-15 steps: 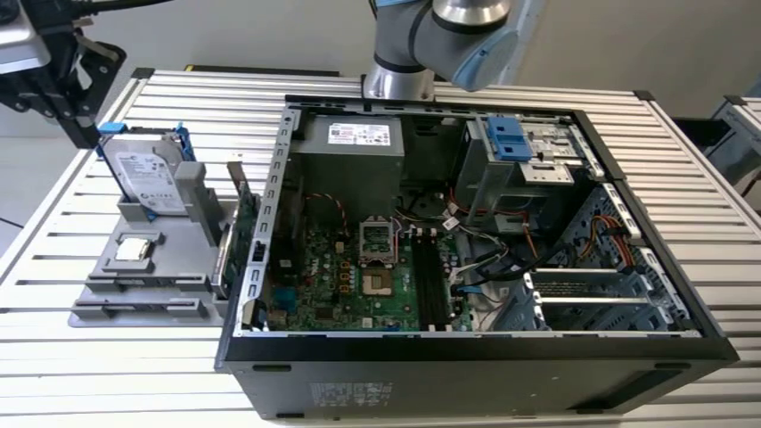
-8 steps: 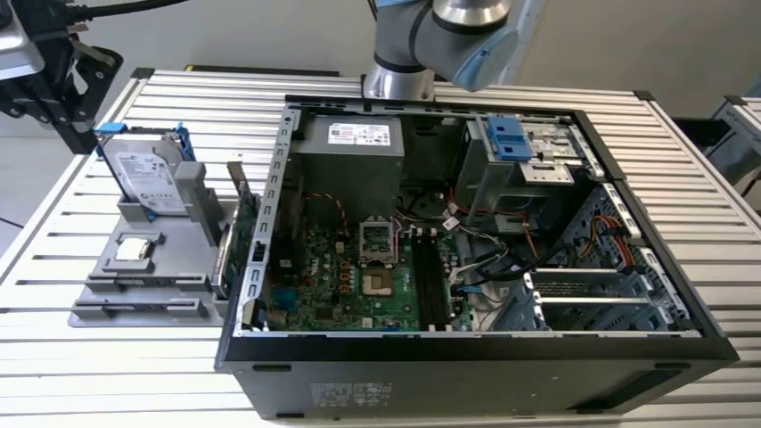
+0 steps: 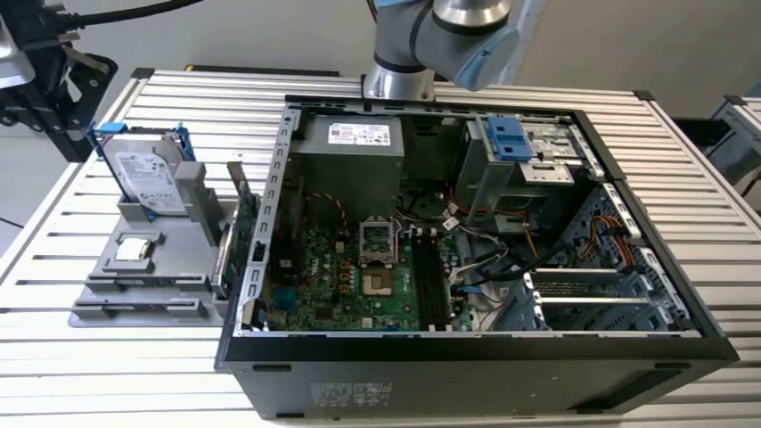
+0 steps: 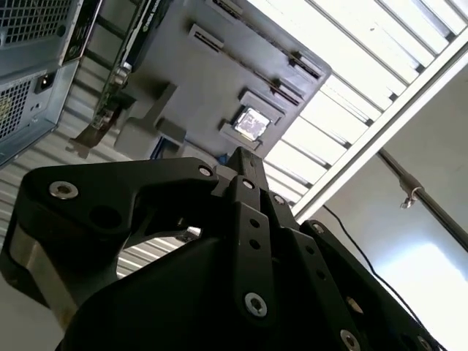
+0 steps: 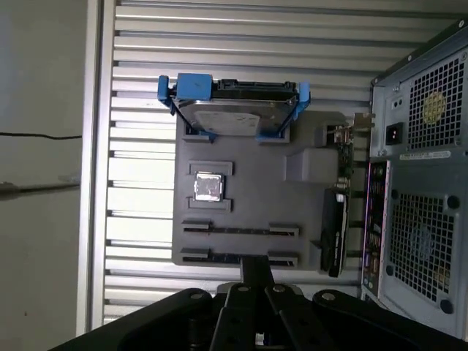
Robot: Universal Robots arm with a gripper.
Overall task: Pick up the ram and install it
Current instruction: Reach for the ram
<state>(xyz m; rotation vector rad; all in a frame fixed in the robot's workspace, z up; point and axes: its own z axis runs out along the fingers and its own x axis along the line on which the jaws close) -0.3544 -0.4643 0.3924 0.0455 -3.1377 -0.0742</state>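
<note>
In the first wrist view the ram (image 5: 240,229) shows edge-on as a thin dark strip between two slot holders of the grey parts tray (image 5: 307,164). A second like strip (image 5: 212,257) lies in the row beside it. My gripper (image 5: 254,266) hangs high above that end of the tray, its black fingers pressed together with nothing between them. In the second wrist view the gripper (image 4: 241,158) tapers to a point over the tray (image 4: 183,80). In the exterior view the tray (image 3: 178,254) sits left of the open computer case (image 3: 476,357), whose long black memory slots (image 3: 430,283) run along the motherboard.
On the tray stand a hard drive in a blue frame (image 5: 234,110), a square silver chip (image 5: 208,186) and a green expansion card (image 5: 338,212) against the case. The arm (image 3: 452,36) rises behind the case. My black gripper hangs at the exterior view's far left.
</note>
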